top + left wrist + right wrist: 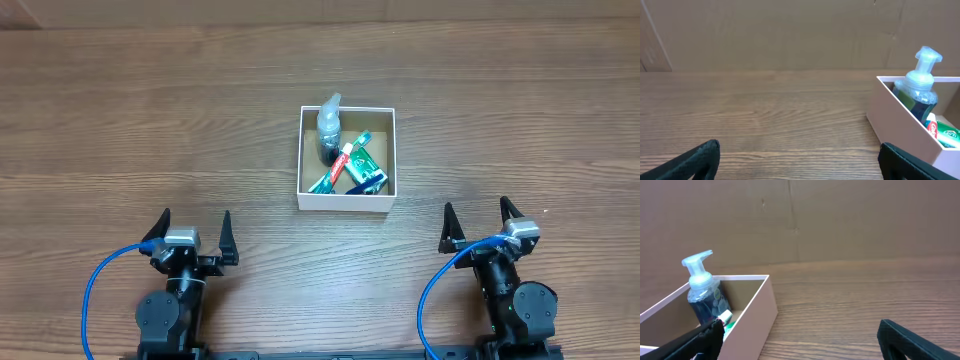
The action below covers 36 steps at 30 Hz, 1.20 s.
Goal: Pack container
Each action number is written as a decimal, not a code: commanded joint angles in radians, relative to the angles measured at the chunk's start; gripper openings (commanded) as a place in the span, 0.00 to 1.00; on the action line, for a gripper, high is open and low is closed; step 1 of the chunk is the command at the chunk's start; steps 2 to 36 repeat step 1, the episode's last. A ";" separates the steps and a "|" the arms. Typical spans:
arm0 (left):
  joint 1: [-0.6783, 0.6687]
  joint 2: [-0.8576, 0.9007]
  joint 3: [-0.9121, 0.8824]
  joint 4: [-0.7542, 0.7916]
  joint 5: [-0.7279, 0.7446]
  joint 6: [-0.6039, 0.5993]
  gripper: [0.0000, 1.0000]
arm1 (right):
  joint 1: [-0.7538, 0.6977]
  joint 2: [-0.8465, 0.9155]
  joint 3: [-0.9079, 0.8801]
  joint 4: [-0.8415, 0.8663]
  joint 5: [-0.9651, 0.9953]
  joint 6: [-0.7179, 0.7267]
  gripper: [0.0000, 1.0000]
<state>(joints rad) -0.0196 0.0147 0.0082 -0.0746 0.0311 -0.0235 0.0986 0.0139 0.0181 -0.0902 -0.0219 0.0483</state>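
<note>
One container (346,204), one pump bottle (329,128), two claws: left claw (196,232), right claw (476,225); jumbled tubes (346,161) uncountable.

Overhead looked straight down at the table (120,110); both wrist views looked low across it, sharing the container (900,125), seemingly fairly near

A wooden table (120,120) with brown grain running side to side fills the overhead view from edge to edge. In the wrist views its far edge meets a plain brown wall (765,35), flat like cardboard, crossed by a faint vertical seam (789,205). The light is soft and even, casting only weak shadows.
</note>
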 commanded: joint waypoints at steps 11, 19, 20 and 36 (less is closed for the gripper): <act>-0.007 -0.008 -0.003 0.001 0.020 -0.010 1.00 | -0.001 -0.011 -0.010 0.007 -0.004 0.001 1.00; -0.007 -0.008 -0.003 0.001 0.020 -0.010 1.00 | -0.001 -0.011 -0.010 0.007 -0.004 0.001 1.00; -0.007 -0.008 -0.003 0.001 0.020 -0.010 1.00 | -0.001 -0.011 -0.010 0.007 -0.004 0.001 1.00; -0.007 -0.008 -0.003 0.001 0.020 -0.010 1.00 | -0.001 -0.011 -0.010 0.007 -0.004 0.001 1.00</act>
